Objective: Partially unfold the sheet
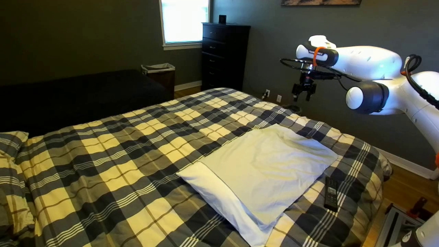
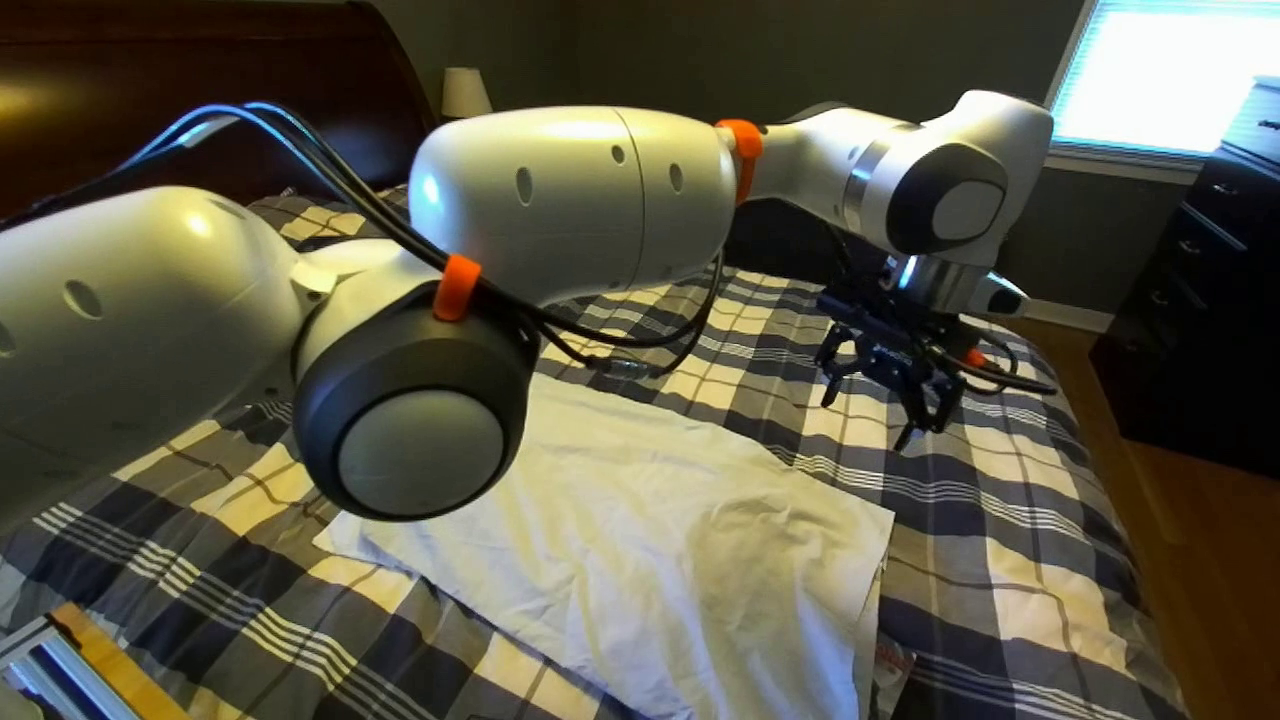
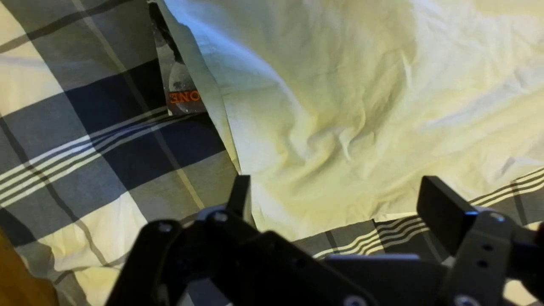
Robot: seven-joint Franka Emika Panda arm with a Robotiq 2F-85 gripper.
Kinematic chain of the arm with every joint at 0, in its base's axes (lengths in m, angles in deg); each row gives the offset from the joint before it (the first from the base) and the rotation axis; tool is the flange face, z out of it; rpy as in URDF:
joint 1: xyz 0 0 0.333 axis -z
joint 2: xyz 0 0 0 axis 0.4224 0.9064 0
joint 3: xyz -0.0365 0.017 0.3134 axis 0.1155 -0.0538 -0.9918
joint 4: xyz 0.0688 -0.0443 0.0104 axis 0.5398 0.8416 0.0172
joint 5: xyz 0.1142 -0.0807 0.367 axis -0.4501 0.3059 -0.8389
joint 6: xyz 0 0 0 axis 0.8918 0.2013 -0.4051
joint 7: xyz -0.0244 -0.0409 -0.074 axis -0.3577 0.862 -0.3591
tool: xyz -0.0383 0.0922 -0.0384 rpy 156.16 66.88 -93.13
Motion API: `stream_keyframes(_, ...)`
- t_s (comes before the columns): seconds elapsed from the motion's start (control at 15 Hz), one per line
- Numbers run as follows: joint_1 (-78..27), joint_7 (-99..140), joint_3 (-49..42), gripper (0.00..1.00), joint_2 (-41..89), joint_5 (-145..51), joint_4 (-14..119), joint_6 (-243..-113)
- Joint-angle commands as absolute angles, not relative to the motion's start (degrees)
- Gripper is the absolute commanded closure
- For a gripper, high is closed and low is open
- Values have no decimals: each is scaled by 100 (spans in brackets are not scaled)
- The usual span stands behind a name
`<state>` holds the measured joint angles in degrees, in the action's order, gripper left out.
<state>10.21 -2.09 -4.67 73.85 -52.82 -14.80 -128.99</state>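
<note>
The pale sheet [image 1: 264, 164] lies in a layered, slightly wrinkled rectangle on the plaid bed. Along its side toward the pillows, a brighter lower layer sticks out past the top one. Part of the sheet [image 2: 600, 520] is hidden behind the arm in an exterior view. My gripper [image 1: 301, 98] hangs in the air, pointing down, higher than the bed and apart from the cloth. In the wrist view the gripper [image 3: 337, 177] has its fingers wide apart with nothing held. A corner of the sheet [image 3: 340, 85] shows below and between them.
A black remote [image 1: 331, 193] rests on the plaid bedspread [image 1: 120, 154] beside the sheet. A printed item with orange letters [image 3: 183, 97] pokes out from under the sheet's edge. Farther off stand a dark dresser [image 1: 224, 55] and a hamper [image 1: 158, 73].
</note>
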Motion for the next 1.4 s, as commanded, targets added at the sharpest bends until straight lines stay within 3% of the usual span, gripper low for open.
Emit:
stream_keyframes(0.0, 1037, -712, -539, 0, 7213, -5265, -1420, -12888)
stream_keyframes(1.33, -119, -56, -520, 0, 7314, -5216, -1482, -12175)
